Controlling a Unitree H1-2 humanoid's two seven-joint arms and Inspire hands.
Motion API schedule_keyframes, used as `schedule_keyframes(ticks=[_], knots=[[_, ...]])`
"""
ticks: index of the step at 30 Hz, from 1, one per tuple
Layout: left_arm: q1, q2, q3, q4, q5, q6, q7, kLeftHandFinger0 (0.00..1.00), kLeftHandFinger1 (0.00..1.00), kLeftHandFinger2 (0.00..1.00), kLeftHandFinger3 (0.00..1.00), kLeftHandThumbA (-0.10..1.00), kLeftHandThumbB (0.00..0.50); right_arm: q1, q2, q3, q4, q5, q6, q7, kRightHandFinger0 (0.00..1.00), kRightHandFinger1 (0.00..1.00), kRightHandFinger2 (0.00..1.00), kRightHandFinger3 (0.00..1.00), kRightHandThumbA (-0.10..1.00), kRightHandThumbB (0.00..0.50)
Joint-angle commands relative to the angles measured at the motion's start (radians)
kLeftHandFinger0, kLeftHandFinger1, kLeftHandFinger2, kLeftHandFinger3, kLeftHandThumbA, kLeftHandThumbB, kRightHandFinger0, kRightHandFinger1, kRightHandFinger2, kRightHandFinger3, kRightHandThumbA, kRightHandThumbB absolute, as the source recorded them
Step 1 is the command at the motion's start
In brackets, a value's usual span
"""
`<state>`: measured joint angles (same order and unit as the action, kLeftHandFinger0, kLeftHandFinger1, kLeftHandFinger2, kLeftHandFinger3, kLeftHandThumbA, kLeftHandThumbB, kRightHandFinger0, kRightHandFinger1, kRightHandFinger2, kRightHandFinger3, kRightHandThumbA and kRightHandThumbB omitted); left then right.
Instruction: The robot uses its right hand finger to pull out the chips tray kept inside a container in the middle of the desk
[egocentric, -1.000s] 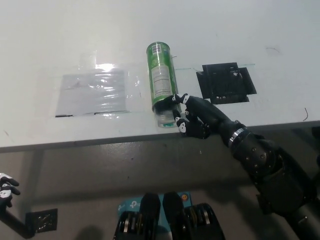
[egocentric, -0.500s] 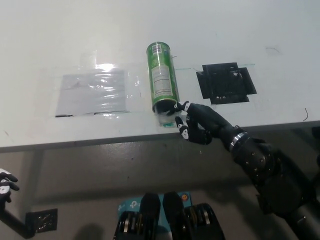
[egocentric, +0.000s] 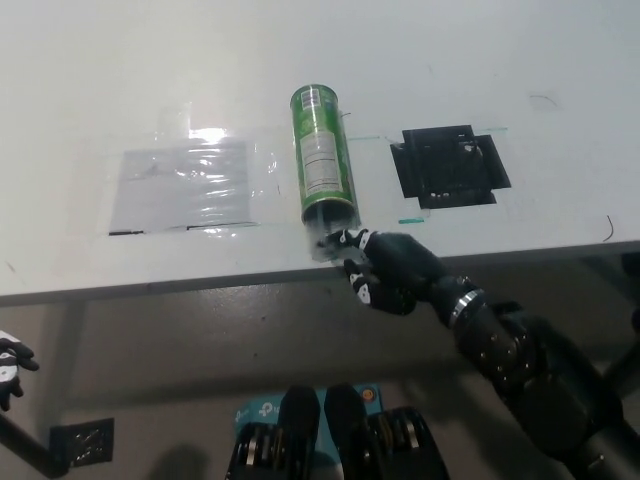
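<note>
Step in hand: extraction of the tray, judged early to midway. Right robot hand (egocentric: 385, 272), black, positioned at the near edge of the desk (egocentric: 120, 80), fingers curled, one fingertip hooked at the open mouth of the green container (egocentric: 322, 165). Container lying on its side just beyond the robot hand, mouth facing it. Clear chips tray (egocentric: 325, 238) protruding slightly from the mouth, touching the fingertips; not clamped in a full grasp, only hooked, as far as can be told. Black square plate (egocentric: 448, 165) beyond and to the outer side of the robot hand, well apart from it. Taped transparent sheet (egocentric: 185, 180) to the inner side, near the container. Left robot hand (egocentric: 10, 358), black with white markings, resting low and far off, mostly out of frame; state not determinable. Next move, as judged: continued pull toward the desk edge, fingertip kept hooked, container not dragged along. Compared with the earlier frame: robot hand drawn back and lower, about as curled; container position roughly unchanged.
</note>
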<state>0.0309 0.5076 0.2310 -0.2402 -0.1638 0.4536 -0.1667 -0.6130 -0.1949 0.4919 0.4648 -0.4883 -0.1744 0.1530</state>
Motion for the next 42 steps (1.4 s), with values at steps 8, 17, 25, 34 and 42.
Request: schedule_keyframes(ticks=[8,17,25,34,42], knots=[[-0.013,0.032,0.011,-0.026,0.003,0.007,-0.012,0.20,0.25,0.38,0.74,-0.10,0.000,0.078,-0.013,0.012,-0.162,-0.016,-0.003,0.054,0.00,0.00,0.84,0.83,-0.10,0.196],[-0.012,0.022,0.016,-0.025,-0.003,0.013,-0.007,0.20,0.24,0.36,0.75,-0.10,0.000,0.159,-0.053,-0.012,-0.302,0.012,0.045,0.109,0.03,0.11,0.80,0.85,-0.10,0.172],[-0.011,0.024,0.017,-0.023,-0.009,0.013,-0.012,0.21,0.25,0.36,0.74,-0.10,0.000,0.198,-0.059,-0.029,-0.345,0.024,0.052,0.124,0.08,0.17,0.78,0.86,-0.10,0.184],[-0.012,0.022,0.017,-0.017,-0.006,0.009,-0.009,0.20,0.25,0.35,0.74,-0.10,0.000,0.238,-0.053,-0.044,-0.387,0.018,0.108,0.155,0.00,0.07,0.81,0.90,-0.10,0.166],[-0.012,0.022,0.018,-0.017,-0.011,0.007,-0.013,0.20,0.24,0.34,0.74,-0.10,0.000,0.238,-0.040,-0.046,-0.385,0.008,0.101,0.139,0.00,0.08,1.00,1.00,-0.10,0.176]])
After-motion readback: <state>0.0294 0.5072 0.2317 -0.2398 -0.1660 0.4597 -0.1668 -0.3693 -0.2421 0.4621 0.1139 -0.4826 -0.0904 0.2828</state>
